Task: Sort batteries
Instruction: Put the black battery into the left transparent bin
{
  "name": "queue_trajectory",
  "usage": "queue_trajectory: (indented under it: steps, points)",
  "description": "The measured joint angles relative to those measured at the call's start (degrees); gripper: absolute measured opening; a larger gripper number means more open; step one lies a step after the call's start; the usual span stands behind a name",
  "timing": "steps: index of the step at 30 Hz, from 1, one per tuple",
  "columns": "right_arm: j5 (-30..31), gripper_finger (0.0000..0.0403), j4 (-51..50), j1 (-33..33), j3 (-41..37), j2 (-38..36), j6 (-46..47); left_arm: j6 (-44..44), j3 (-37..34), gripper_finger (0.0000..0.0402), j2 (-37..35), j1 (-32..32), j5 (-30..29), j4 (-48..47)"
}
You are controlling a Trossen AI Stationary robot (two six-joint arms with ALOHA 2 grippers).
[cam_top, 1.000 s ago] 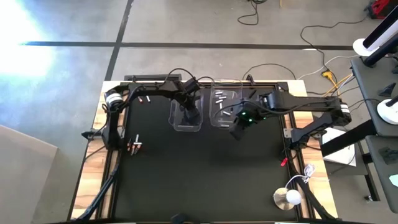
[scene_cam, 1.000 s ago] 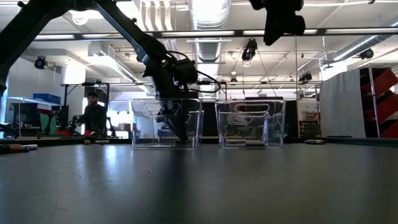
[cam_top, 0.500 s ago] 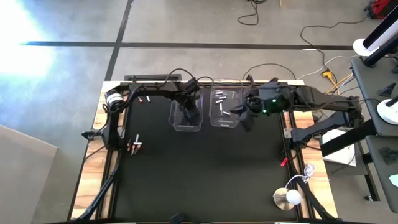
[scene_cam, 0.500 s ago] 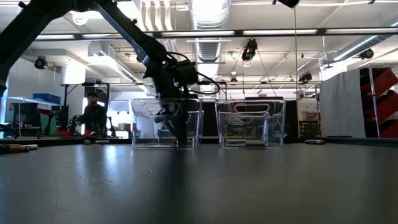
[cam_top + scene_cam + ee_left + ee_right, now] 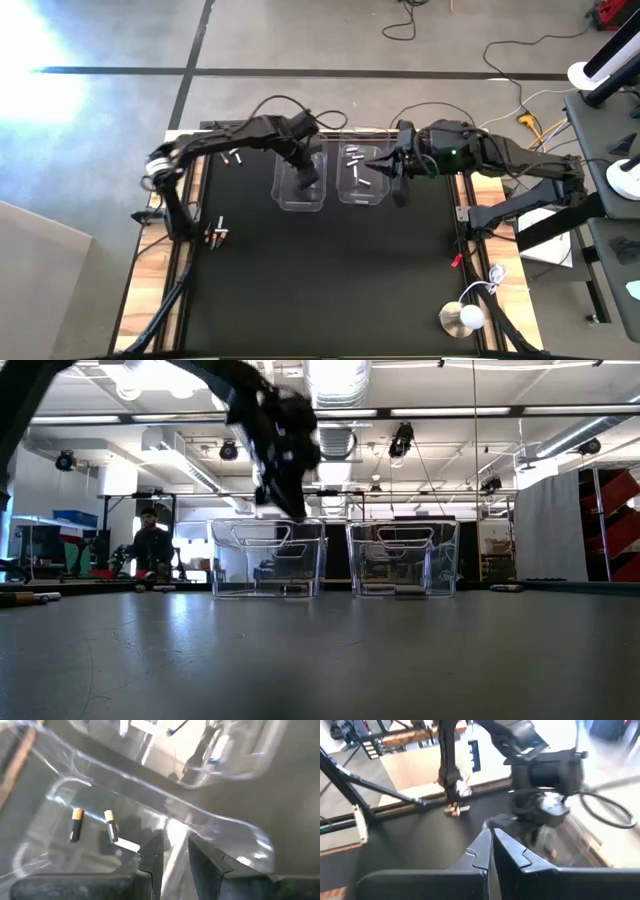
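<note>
Left hand (image 5: 309, 172) hangs above the left clear plastic bin (image 5: 300, 180), raised over its rim in the low view. In the left wrist view its two dark fingers (image 5: 153, 856) stand slightly apart with nothing between them. Below them, on the floor of that bin, lie two dark batteries with copper-coloured ends (image 5: 75, 824), side by side and not touching.

Right hand (image 5: 379, 166) sits over the right-side edge of the right clear plastic bin (image 5: 362, 173). In the right wrist view its fingers (image 5: 482, 851) are pressed together with nothing visible between them. Several small silvery-white batteries (image 5: 354, 160) lie scattered on the floor of this bin.

The two bins stand side by side, near each other but apart, toward the far edge of the black desk (image 5: 320, 280).

A further small cluster of batteries with reddish tint (image 5: 217, 235) lies on the desk beside the left arm's base, well apart from the bins. A few more small cylinders (image 5: 235, 157) lie near the far left corner.

A person (image 5: 150, 545) is seated in the room behind the desk in the low view.
</note>
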Motion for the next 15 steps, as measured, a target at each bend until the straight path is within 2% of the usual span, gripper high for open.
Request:
queue_trajectory:
  steps: [5, 7, 9, 12, 15]
  points:
    - [-0.07, 0.0011, 6.28, -2.26, 0.0, 0.01, -8.59, 0.17, -2.52, 0.0058, -10.82, -3.65, -2.28, -5.78]
    - [-0.01, 0.0011, 9.09, -3.44, 0.03, 0.55, -11.47, -2.76, -5.15, 0.0055, -15.37, -4.77, -3.22, -7.92]
    - [0.03, 0.0011, 11.43, -4.67, 0.07, 1.3, -14.12, -8.97, -8.99, 0.0054, -19.77, -5.68, -6.06, -9.34]
    - [-0.07, 0.0016, 13.83, -6.31, 0.07, 3.14, -18.17, -21.6, -16.09, 0.0057, -26.31, -8.1, -14.76, -9.62]
    - [-1.68, 0.0032, 14.62, -8.78, 0.04, 5.18, -19.58, -30.91, -23.52, 0.007, -32.45, -11.35, -16.14, -10.02]
